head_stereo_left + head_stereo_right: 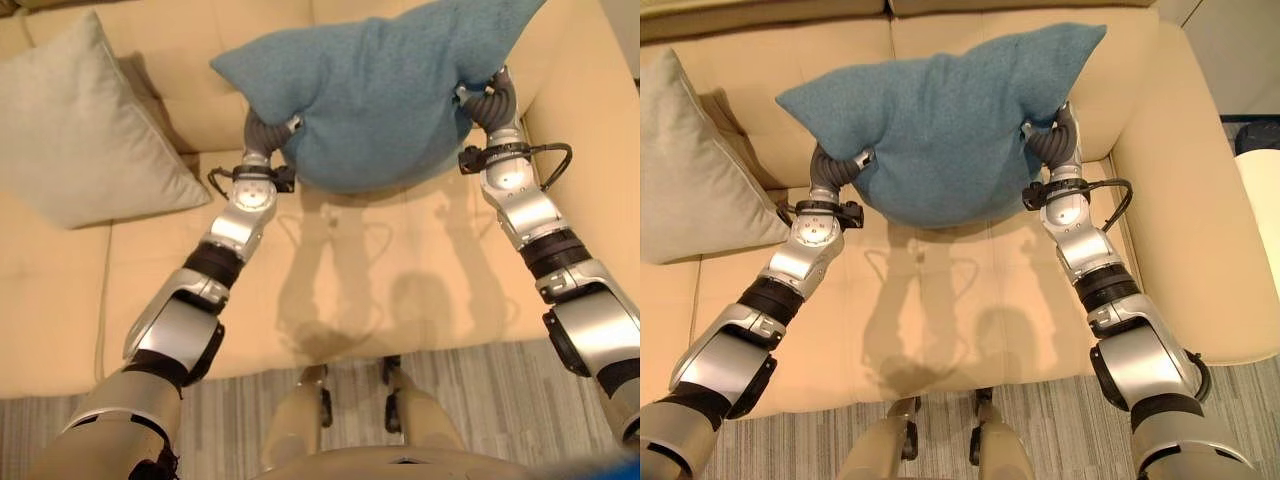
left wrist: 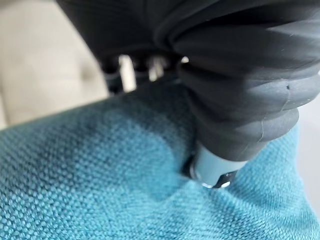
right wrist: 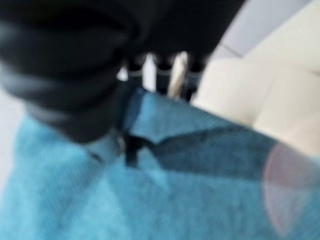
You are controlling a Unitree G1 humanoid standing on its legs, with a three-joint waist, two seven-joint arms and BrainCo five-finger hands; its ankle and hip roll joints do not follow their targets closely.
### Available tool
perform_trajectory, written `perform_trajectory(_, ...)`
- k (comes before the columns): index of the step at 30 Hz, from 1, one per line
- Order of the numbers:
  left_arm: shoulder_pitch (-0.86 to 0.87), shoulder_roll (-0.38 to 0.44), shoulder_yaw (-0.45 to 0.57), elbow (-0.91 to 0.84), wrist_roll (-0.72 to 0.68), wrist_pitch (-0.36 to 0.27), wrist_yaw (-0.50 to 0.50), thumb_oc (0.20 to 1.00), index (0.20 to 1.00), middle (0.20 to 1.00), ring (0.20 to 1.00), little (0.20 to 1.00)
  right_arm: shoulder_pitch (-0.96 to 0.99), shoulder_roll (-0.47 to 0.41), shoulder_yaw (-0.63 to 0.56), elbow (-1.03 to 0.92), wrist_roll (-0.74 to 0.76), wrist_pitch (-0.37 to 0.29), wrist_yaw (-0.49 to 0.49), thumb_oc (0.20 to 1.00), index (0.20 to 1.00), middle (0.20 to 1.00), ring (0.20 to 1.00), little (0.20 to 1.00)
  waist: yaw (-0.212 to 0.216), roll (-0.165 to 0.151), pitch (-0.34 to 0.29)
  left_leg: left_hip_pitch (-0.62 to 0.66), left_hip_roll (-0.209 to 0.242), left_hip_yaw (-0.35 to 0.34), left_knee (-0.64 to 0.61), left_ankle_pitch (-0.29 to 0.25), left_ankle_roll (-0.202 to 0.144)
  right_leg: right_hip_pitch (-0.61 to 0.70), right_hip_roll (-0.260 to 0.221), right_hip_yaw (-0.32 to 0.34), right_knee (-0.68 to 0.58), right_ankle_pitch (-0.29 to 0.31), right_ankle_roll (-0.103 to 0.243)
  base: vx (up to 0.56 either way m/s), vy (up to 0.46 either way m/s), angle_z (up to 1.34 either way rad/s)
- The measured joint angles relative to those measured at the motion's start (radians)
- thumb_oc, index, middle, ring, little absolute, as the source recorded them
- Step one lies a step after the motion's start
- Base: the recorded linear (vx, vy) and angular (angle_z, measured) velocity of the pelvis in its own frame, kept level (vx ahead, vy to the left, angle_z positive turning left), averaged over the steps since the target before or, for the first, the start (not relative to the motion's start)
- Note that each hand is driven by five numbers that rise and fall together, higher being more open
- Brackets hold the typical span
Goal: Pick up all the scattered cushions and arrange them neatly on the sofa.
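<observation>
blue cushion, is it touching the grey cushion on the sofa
Apart. In the left eye view a strip of bare sofa back shows between the blue cushion, held up by both hands, and the grey cushion.

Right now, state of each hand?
Left hand: thumb pressed into the blue cushion, pinching it.
Right hand: pinching the same cushion at its other side, held above the sofa.

A cushion (image 1: 935, 125) hangs above the sofa (image 1: 970, 300) seat, with a second cushion (image 1: 690, 170) to its left.
</observation>
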Motion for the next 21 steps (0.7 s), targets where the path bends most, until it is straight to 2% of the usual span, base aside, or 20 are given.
perform_trajectory(7, 0.000, 0.008, -0.010, 0.006, -0.018, -0.004, 0.002, 0.200, 0.200, 0.200, 0.200, 0.200, -0.002, 0.011, 0.047, 0.059, 0.038, 0.000, -0.008, 0.200, 0.200, 0.200, 0.200, 0.200, 0.002, 0.001, 0.001, -0.026, 0.008, -0.028, -0.002, 0.010, -0.014, -0.025, 0.006, 0.000, 0.007, 0.000, 0.000, 0.00, -0.004, 0.02)
perform_trajectory(8, 0.000, 0.006, -0.010, 0.006, -0.022, -0.004, 0.002, 0.200, 0.200, 0.200, 0.200, 0.200, -0.001, 0.015, 0.051, 0.071, 0.038, 0.000, -0.007, 0.200, 0.200, 0.200, 0.200, 0.200, 0.005, 0.002, 0.002, -0.026, 0.013, -0.029, 0.000, 0.013, -0.009, -0.041, 0.008, 0.001, 0.040, -0.007, 0.005, 0.00, -0.007, -0.12)
perform_trajectory(10, -0.001, -0.005, -0.012, 0.006, -0.025, -0.006, 0.006, 0.200, 0.200, 0.200, 0.200, 0.200, -0.002, 0.008, 0.055, 0.083, 0.038, -0.001, -0.005, 0.200, 0.200, 0.200, 0.200, 0.200, 0.003, 0.031, 0.018, -0.023, 0.030, -0.062, 0.003, 0.042, 0.031, -0.178, 0.011, 0.001, 0.264, -0.080, 0.035, 0.00, -0.002, -0.07)
perform_trajectory(11, -0.001, -0.005, -0.016, 0.006, -0.025, -0.009, 0.006, 0.200, 0.200, 0.200, 0.200, 0.200, -0.001, 0.005, 0.055, 0.092, 0.039, -0.001, -0.005, 0.200, 0.200, 0.200, 0.200, 0.200, -0.007, 0.032, 0.018, -0.022, 0.021, -0.065, 0.007, 0.042, 0.031, -0.171, 0.010, 0.010, 0.178, -0.072, 0.036, 0.00, -0.007, 0.30)
perform_trajectory(12, -0.004, -0.008, -0.020, 0.006, -0.025, -0.010, 0.005, 0.200, 0.200, 0.200, 0.200, 0.200, -0.001, 0.003, 0.055, 0.093, 0.039, 0.000, -0.005, 0.200, 0.200, 0.200, 0.200, 0.200, -0.015, 0.015, 0.014, -0.016, -0.009, -0.060, 0.007, 0.038, 0.026, -0.146, -0.015, 0.013, 0.051, 0.030, 0.036, -0.01, -0.010, 0.54)
perform_trajectory(13, -0.003, -0.013, -0.019, 0.006, -0.025, -0.013, 0.006, 0.200, 0.200, 0.200, 0.200, 0.200, -0.002, 0.003, 0.048, 0.093, 0.039, -0.001, -0.006, 0.200, 0.200, 0.200, 0.200, 0.200, -0.024, 0.007, 0.012, -0.005, -0.028, -0.060, 0.008, 0.015, -0.006, -0.128, -0.029, 0.008, 0.010, 0.088, -0.007, -0.01, -0.003, 0.33)
perform_trajectory(14, -0.004, -0.008, -0.014, 0.004, -0.025, -0.014, 0.006, 0.200, 0.200, 0.200, 0.200, 0.200, -0.011, 0.007, 0.048, 0.093, 0.040, -0.001, -0.007, 0.200, 0.200, 0.200, 0.200, 0.200, -0.007, 0.006, 0.015, -0.016, -0.022, -0.050, 0.027, -0.001, -0.029, -0.126, -0.025, 0.013, -0.001, 0.096, -0.014, -0.02, -0.009, 0.17)
perform_trajectory(15, -0.004, -0.009, -0.001, 0.005, -0.025, -0.014, 0.006, 0.200, 0.200, 0.200, 0.200, 0.200, -0.015, 0.009, 0.055, 0.092, 0.040, -0.001, -0.007, 0.200, 0.200, 0.200, 0.200, 0.200, -0.006, -0.002, 0.023, -0.070, -0.022, -0.047, 0.116, -0.029, -0.064, -0.128, -0.033, 0.013, 0.000, 0.107, -0.026, -0.02, -0.005, 0.04)
perform_trajectory(16, -0.004, -0.009, -0.001, 0.004, -0.025, -0.015, 0.006, 0.200, 0.200, 0.200, 0.200, 0.200, -0.015, 0.010, 0.057, 0.092, 0.040, 0.000, -0.007, 0.200, 0.200, 0.200, 0.200, 0.200, -0.005, -0.020, 0.032, -0.109, -0.028, -0.044, 0.160, -0.059, -0.061, -0.125, -0.042, 0.019, 0.000, 0.108, -0.029, -0.03, -0.009, 0.17)
perform_trajectory(17, -0.002, -0.012, -0.002, 0.004, -0.025, -0.014, 0.007, 0.200, 0.200, 0.200, 0.200, 0.200, -0.015, 0.008, 0.057, 0.092, 0.040, 0.000, -0.006, 0.200, 0.200, 0.200, 0.200, 0.200, -0.003, -0.019, 0.031, -0.091, -0.024, -0.047, 0.101, -0.053, -0.050, -0.125, -0.037, 0.019, 0.000, 0.108, -0.029, -0.03, -0.006, -0.03)
perform_trajectory(18, -0.005, -0.007, 0.000, 0.001, -0.025, -0.017, 0.011, 0.200, 0.200, 0.200, 0.200, 0.200, -0.022, 0.008, 0.059, 0.092, 0.040, 0.000, -0.006, 0.200, 0.200, 0.200, 0.200, 0.200, 0.005, -0.011, 0.029, -0.025, -0.003, -0.049, -0.007, 0.037, -0.050, -0.127, -0.011, 0.023, 0.000, 0.108, -0.029, -0.04, -0.008, -0.17)
perform_trajectory(19, -0.010, -0.004, 0.001, 0.001, -0.025, -0.018, 0.013, 0.200, 0.200, 0.200, 0.200, 0.200, -0.026, 0.008, 0.061, 0.091, 0.040, 0.000, -0.005, 0.200, 0.200, 0.200, 0.200, 0.200, 0.001, -0.007, 0.032, -0.019, 0.011, -0.049, -0.017, 0.037, -0.057, -0.127, 0.000, 0.020, -0.001, 0.107, -0.030, -0.04, -0.013, -0.12)
perform_trajectory(21, -0.013, -0.011, -0.005, 0.002, -0.025, -0.018, 0.013, 0.200, 0.200, 0.200, 0.200, 0.200, -0.025, 0.002, 0.060, 0.093, 0.040, 0.001, -0.005, 0.200, 0.200, 0.200, 0.200, 0.200, -0.007, -0.012, 0.034, -0.022, 0.006, -0.049, -0.017, 0.035, -0.060, -0.126, -0.005, 0.008, -0.001, 0.110, -0.025, -0.03, -0.012, 0.08)
